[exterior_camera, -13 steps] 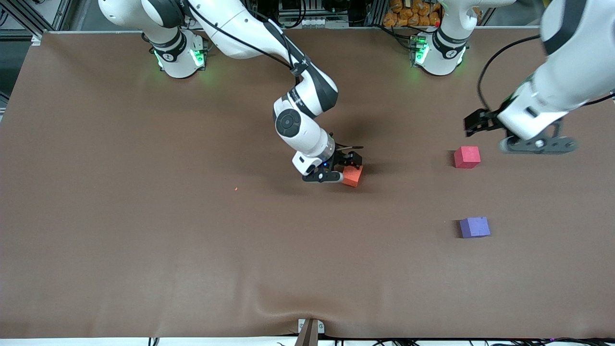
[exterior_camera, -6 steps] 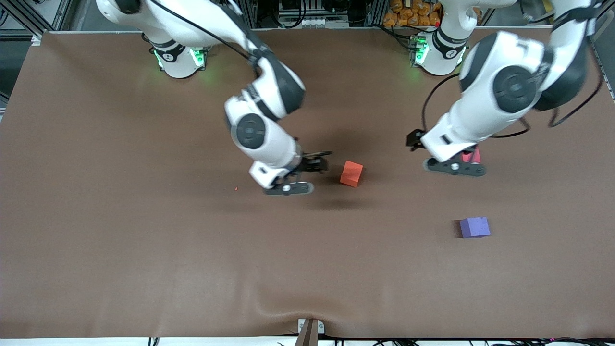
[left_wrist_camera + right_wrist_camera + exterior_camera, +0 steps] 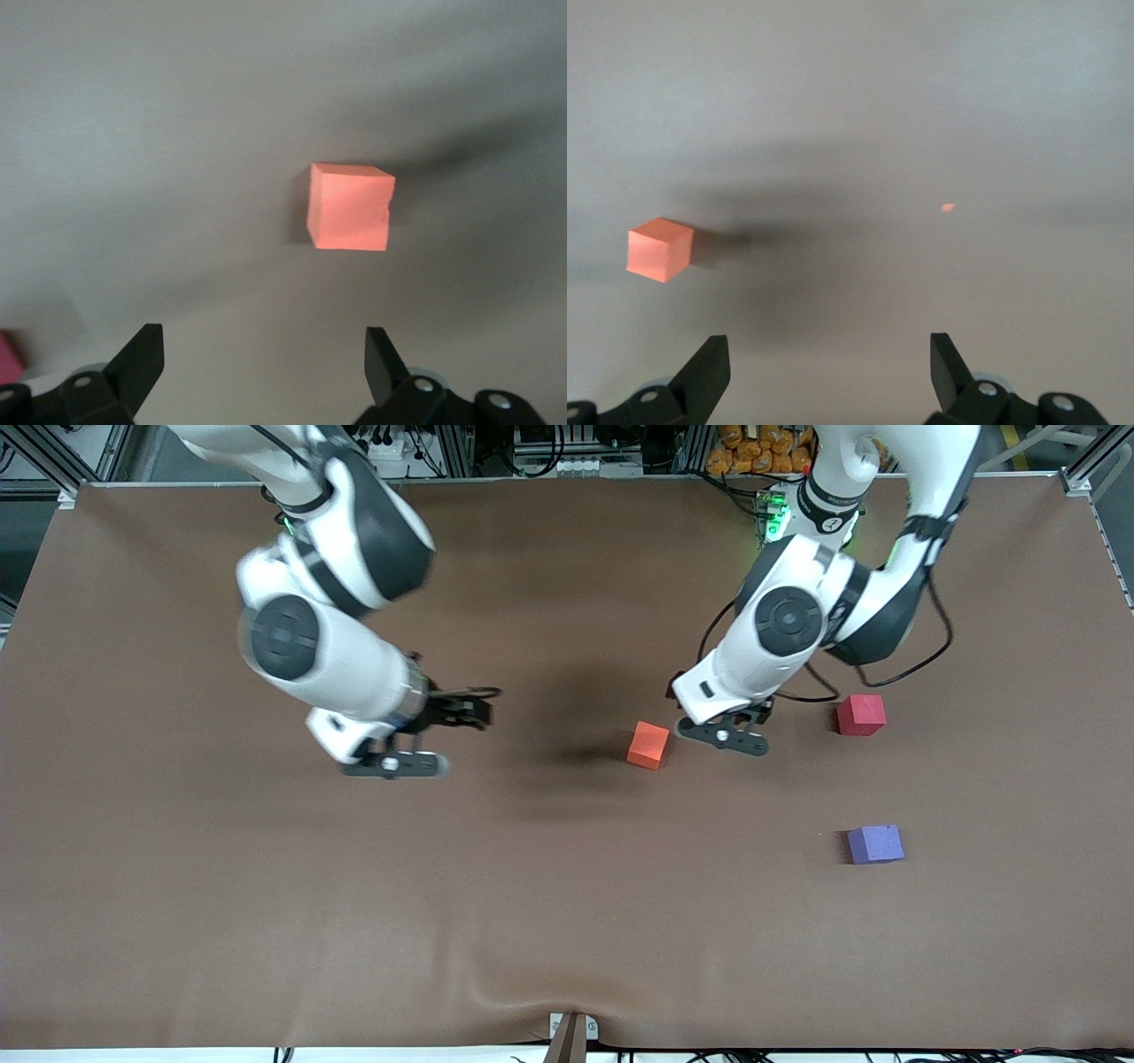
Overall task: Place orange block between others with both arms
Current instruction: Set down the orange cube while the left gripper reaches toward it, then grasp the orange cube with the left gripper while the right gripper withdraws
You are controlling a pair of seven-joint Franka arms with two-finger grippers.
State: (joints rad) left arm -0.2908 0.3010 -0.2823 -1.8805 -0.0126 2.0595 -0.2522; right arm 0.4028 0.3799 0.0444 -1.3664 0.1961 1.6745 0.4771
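Observation:
The orange block lies alone on the brown table, near the middle; it also shows in both wrist views. The pinkish-red block and the purple-blue block lie toward the left arm's end, the purple one nearer the front camera. My left gripper hangs open and empty just beside the orange block, between it and the red block. My right gripper is open and empty, well away from the orange block toward the right arm's end.
A gap of bare mat separates the red and purple blocks. A tiny orange crumb lies on the mat near my right gripper. A small bracket sits at the table's front edge.
My right gripper, which stood around the orange block, has drawn away toward its own end, leaving the block on the table. My left arm has swung in past the red block to the orange block.

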